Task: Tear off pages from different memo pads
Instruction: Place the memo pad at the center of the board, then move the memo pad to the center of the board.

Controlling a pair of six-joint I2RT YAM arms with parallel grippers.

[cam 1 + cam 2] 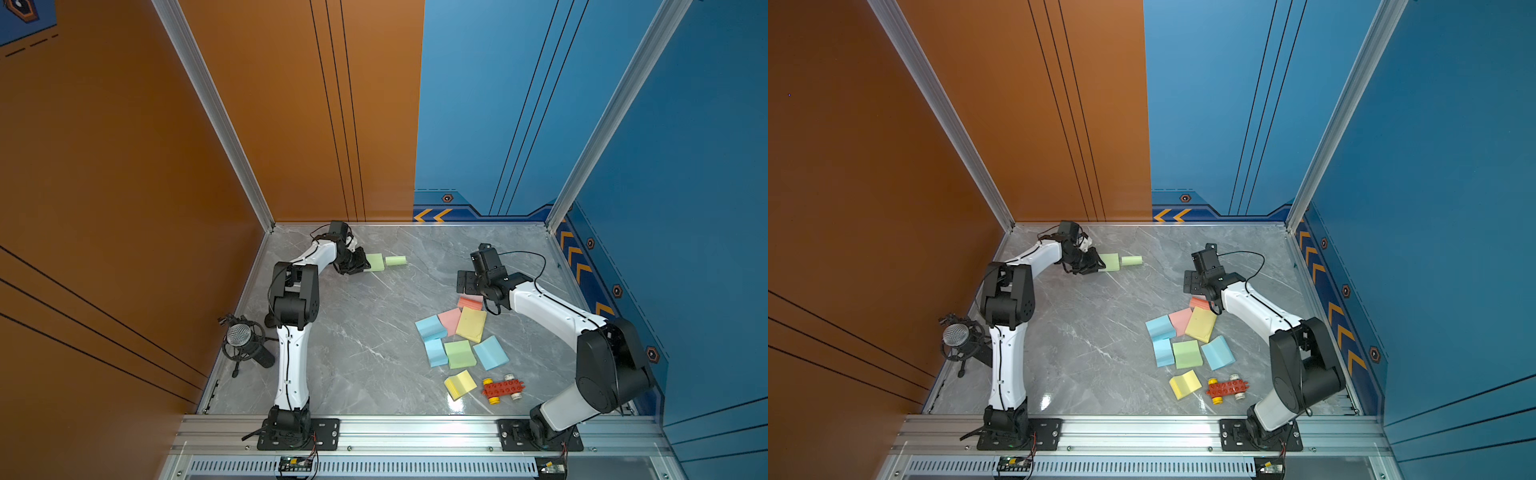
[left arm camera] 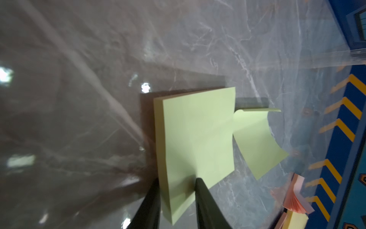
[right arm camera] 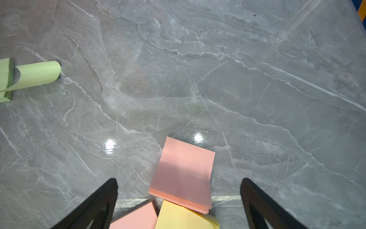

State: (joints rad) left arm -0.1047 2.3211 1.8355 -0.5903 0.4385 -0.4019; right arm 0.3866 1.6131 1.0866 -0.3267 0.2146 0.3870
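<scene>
Nearest the rail, on the glossy, grey-veined table [image 1: 365, 345], lay a yellow pad [image 1: 460, 384] with bowed top sheets. Beside it stood a studded red brick car [image 1: 503, 388] on yellow and white wheels. Beyond these sat a loose cluster of pads [image 1: 459, 354] in blue, green, pink and yellow: thick squares with layered edges, several overlapping. The right gripper [image 3: 179, 179] hung over the cluster's far pink pad [image 3: 184, 172], its fingers wide apart and holding nothing. Farthest, on the left arm's side near the back wall, lay a matte green pad [image 2: 196, 134]. A single thin green page [image 2: 255, 142] lay curled over just beside it. The left gripper [image 2: 177, 179] had its black tapered fingers apart astride that pad's corner; whether they pressed it could not be told.
</scene>
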